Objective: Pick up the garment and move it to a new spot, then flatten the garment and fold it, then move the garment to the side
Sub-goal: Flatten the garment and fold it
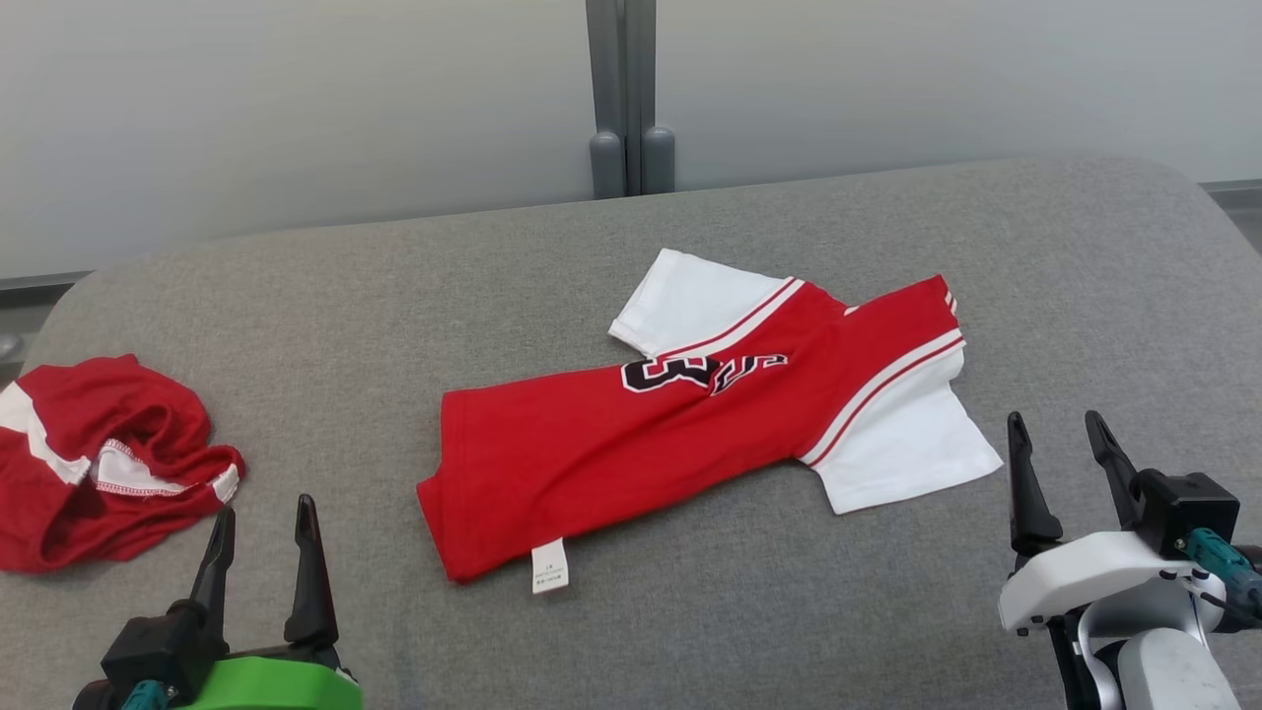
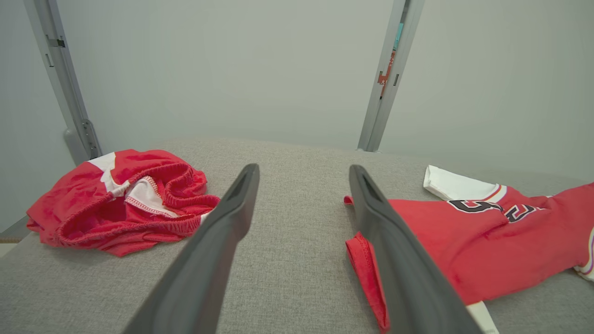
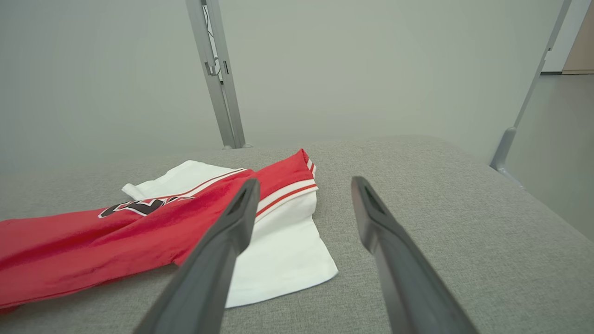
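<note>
The left gripper (image 1: 266, 508) has its fingers spread wide with nothing between them, poised low over the grey padded surface (image 1: 394, 296). The right gripper (image 1: 1054, 418) is likewise wide and empty.

The garment is a red jersey shirt (image 1: 641, 434) with white sleeves, lying on the surface between the two hands. Its hem (image 1: 439, 493) sits ahead and to the right of the left gripper's tips. The near white sleeve (image 1: 907, 444) lies ahead and just left of the right gripper's tips. Neither hand touches the cloth.

The body runs narrow, with a crease through the printed numeral (image 1: 700, 373). It is possibly doubled lengthwise, but the layers can't be counted from here.

Crumpled red shorts (image 1: 99, 463) lie ahead and left of the left gripper, well apart from the shirt.

Handling, as judged:
- Light, limp knit that will sag and drape, with no stiffness to lever against.
- Likely to drag on the cloth cover rather than slide. Not fragile.
- Edges lie tight to the surface, so a pinch needs the tips pressed down.
- Left hand takes a hem corner; right hand takes the shoulder seam or sleeve edge.
- Don't take the loose care label (image 1: 550, 566) alone.
</note>
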Motion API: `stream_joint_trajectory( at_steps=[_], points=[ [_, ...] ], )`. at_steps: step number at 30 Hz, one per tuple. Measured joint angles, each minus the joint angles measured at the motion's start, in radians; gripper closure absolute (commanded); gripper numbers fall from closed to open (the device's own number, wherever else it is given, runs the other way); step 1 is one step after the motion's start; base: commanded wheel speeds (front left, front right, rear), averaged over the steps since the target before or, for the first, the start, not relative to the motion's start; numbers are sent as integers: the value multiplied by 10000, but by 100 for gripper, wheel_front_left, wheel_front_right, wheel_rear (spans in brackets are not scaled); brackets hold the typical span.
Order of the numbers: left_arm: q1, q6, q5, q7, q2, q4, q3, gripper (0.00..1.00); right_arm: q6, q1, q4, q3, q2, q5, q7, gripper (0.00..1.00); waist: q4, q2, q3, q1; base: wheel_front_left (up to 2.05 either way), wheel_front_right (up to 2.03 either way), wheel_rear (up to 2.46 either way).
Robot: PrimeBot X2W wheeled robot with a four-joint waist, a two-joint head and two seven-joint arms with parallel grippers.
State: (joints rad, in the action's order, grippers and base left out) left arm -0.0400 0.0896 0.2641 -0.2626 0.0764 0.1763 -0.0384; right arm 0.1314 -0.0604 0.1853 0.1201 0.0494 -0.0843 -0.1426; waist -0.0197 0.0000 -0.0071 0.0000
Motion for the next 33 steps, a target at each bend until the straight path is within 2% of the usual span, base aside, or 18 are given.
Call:
stream_joint_trajectory(
  at_steps=[5,9,13,20,27,33],
  points=[
    [0,63,-79,0,-48,242,67,0,0,-25,0,-144,2,226,121,0,7,0,51,0,0,0,0],
    [11,88,-107,6,-61,454,297,0,0,-305,121,-311,-2,451,619,0,-1,0,129,0,0,0,0],
    [114,232,-180,836,-69,746,1018,0,0,-849,548,-173,119,441,1475,0,15,0,260,0,0,0,0],
    [850,351,397,2274,-77,1569,2245,0,0,-2067,2236,389,395,364,3348,0,145,0,661,0,0,0,0],
    [1519,380,740,2853,-65,2033,3085,0,0,-3414,4251,1049,568,520,3653,0,326,0,1169,0,0,0,0],
    [1892,382,988,2880,6,2059,3547,0,0,-4156,6013,863,650,646,3827,0,587,0,1579,0,0,0,0]
  ],
)
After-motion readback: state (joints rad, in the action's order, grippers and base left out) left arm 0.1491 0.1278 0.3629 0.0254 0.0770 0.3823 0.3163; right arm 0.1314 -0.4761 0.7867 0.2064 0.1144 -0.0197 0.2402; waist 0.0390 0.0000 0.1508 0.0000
